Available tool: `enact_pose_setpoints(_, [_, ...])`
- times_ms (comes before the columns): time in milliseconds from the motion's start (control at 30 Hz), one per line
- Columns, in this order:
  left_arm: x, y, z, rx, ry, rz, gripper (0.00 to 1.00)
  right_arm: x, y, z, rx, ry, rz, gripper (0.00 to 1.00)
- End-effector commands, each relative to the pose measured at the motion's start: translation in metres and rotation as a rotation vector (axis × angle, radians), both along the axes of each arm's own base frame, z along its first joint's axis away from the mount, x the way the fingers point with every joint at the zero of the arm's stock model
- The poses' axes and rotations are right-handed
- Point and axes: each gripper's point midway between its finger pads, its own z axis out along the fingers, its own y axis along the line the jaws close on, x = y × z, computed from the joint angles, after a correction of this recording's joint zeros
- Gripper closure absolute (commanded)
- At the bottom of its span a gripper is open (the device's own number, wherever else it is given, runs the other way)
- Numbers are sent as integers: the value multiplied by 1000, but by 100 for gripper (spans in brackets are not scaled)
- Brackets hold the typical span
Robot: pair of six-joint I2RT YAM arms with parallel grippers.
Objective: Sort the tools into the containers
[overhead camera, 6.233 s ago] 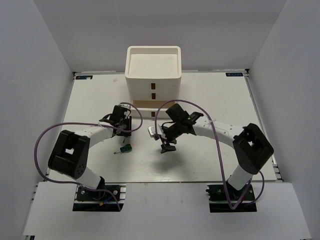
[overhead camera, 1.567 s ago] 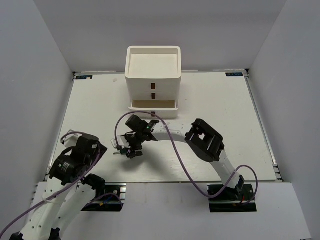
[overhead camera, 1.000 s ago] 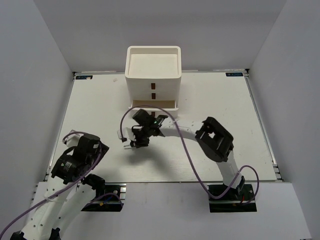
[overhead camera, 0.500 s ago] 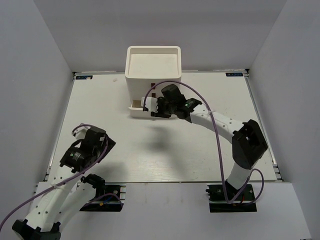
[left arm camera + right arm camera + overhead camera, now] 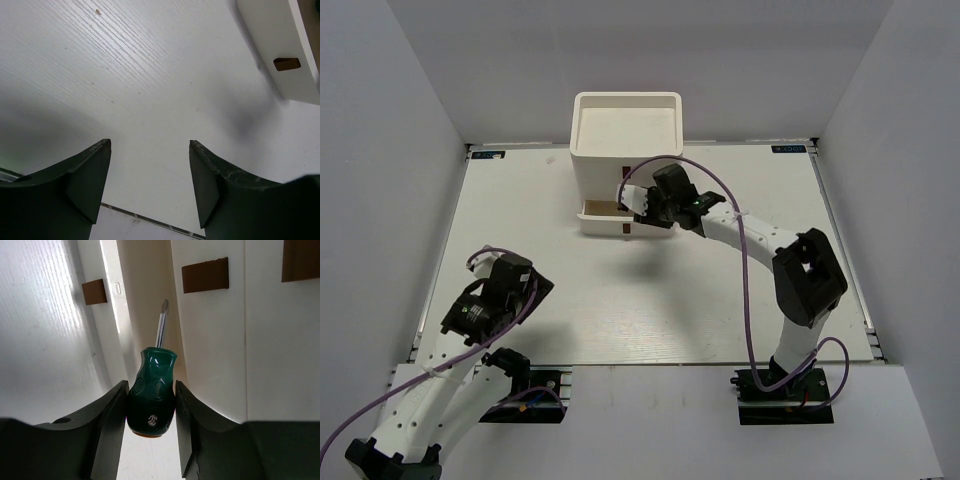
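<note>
A stubby green-handled screwdriver (image 5: 151, 399) sits between the fingers of my right gripper (image 5: 150, 384), which is shut on its handle. Its metal shaft (image 5: 161, 326) points into the pulled-out bottom drawer (image 5: 142, 300) of the white containers (image 5: 625, 140). In the top view my right gripper (image 5: 642, 205) hovers over that open drawer (image 5: 603, 210), and the screwdriver is hidden by the wrist. My left gripper (image 5: 149, 142) is open with nothing in it, over bare table, drawn back at the near left (image 5: 520, 284).
Brown tabs (image 5: 205, 275) mark the shut upper drawers. The organizer's top tray (image 5: 626, 125) stands against the back wall. In the left wrist view, the bottom drawer's front with its tab (image 5: 286, 63) shows at the upper right. White walls enclose the table (image 5: 740, 290).
My right gripper has carried the green screwdriver from the middle of the table up to the organizer's open bottom drawer. The left arm has drawn back to the near left.
</note>
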Motion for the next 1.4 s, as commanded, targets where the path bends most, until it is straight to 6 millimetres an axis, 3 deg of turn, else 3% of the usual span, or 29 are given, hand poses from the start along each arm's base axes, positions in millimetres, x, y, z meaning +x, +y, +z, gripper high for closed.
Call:
enact_pose_setpoints(0, [0,-1,1,-10,-15,-9,26,19,8,18,33,-82,4,100])
enact_pose_setpoints(333, [0,-3,-1,-17,-12,-15,26,33,17,8,-14,-119,52,98])
enact_pose_setpoints(567, [0,-5,-1,-28,-20,-21,26,32,14,11,-14,-113,53,52])
enact_pose_setpoints(667, [2,-6,-2,-27,-17,-21,26,31,14,14,-10,-117,51,44])
enact_pose_setpoints(800, [4,-8,-4,-23,-4,-33,26,29,14,16,1,-114,48,42])
enact_pose_setpoints(867, [5,-9,-3,-27,-13,-33,26,28,13,19,16,-102,43,48])
enact_pose_setpoints(900, [5,-9,-3,-27,-13,-33,26,23,15,26,36,-90,54,59])
enact_pose_setpoints(933, [5,-9,-3,-27,-13,-33,26,19,15,29,52,-74,59,96])
enact_pose_setpoints(967, [5,-9,-3,-27,-13,-33,26,12,18,33,96,-38,86,100])
enact_pose_setpoints(1000, [4,-8,-7,-23,-4,-33,26,-4,15,27,90,37,111,100])
enact_pose_setpoints(1033, [4,-8,-7,-23,-4,-33,26,-27,28,27,152,125,240,100])
enact_pose_setpoints(1067, [6,-9,-5,-27,-13,-33,26,-38,29,24,158,173,286,100])
enact_pose_setpoints(1100, [6,-9,-5,-27,-13,-33,26,-60,22,7,112,272,335,100])
enact_pose_setpoints(1167, [6,-9,-5,-27,-13,-33,26,-79,27,-3,115,352,405,100])
enact_pose_setpoints(1200, [6,-9,-5,-27,-13,-33,26,-79,29,-21,97,396,404,100])
enact_pose_setpoints(1233, [6,-9,-5,-21,-13,-40,26,-78,33,-20,93,404,395,100])
enact_pose_setpoints(1367, [5,-8,-3,-21,-13,-40,26,-37,45,-37,72,329,230,100])
